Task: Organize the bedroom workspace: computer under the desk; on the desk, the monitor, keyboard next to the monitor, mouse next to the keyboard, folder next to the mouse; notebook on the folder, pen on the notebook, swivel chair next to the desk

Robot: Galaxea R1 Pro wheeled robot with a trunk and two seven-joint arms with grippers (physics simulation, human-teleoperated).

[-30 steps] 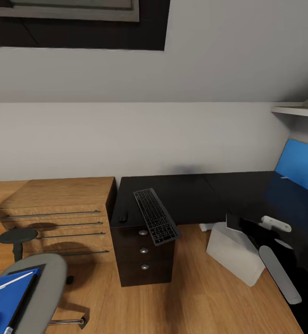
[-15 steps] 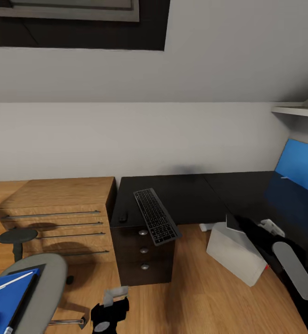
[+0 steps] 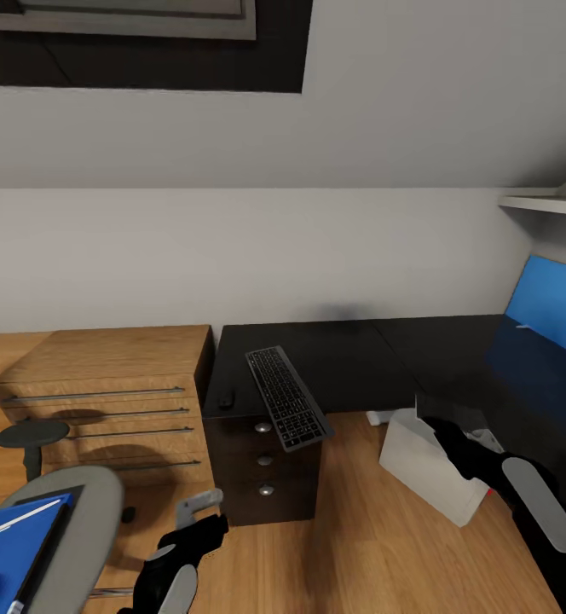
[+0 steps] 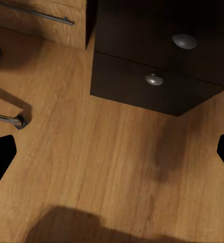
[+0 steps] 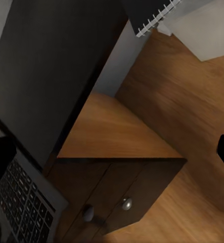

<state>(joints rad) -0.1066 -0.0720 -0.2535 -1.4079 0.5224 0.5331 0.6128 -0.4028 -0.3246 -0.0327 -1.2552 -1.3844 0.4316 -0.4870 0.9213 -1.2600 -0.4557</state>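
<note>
Near first: swivel chair [image 3: 78, 520] at the head view's lower left, grey seat carrying the blue folder [image 3: 14, 546] with the white pen [image 3: 23, 517] lying on top; the dark notebook lies at the desk's edge above the computer tower. Left gripper [image 3: 199, 501] hangs over bare wood floor [image 3: 368, 546] between chair and desk drawers — fingers spread, nothing between them; the left wrist view shows floor, a chrome chair leg [image 4: 8, 119] and two drawer knobs [image 4: 153, 79]. Right gripper [image 3: 432, 424] is low at the right, over the white computer tower [image 3: 432, 465], which sits on the floor under the desk's inner corner; its jaws are open. Desk [image 3: 360, 358] — glossy black, L-shaped. Keyboard [image 3: 287, 396] lies diagonal over the drawer end, its near corner overhanging the front edge. Mouse [image 3: 226, 398] sits at the desk's left edge, near the keyboard, apart from it. A light wooden drawer chest [image 3: 104, 384] stands against the desk's left side, the swivel chair's dark armrest [image 3: 31, 435] before it. Blue back panel [image 3: 551, 303] far right.
</note>
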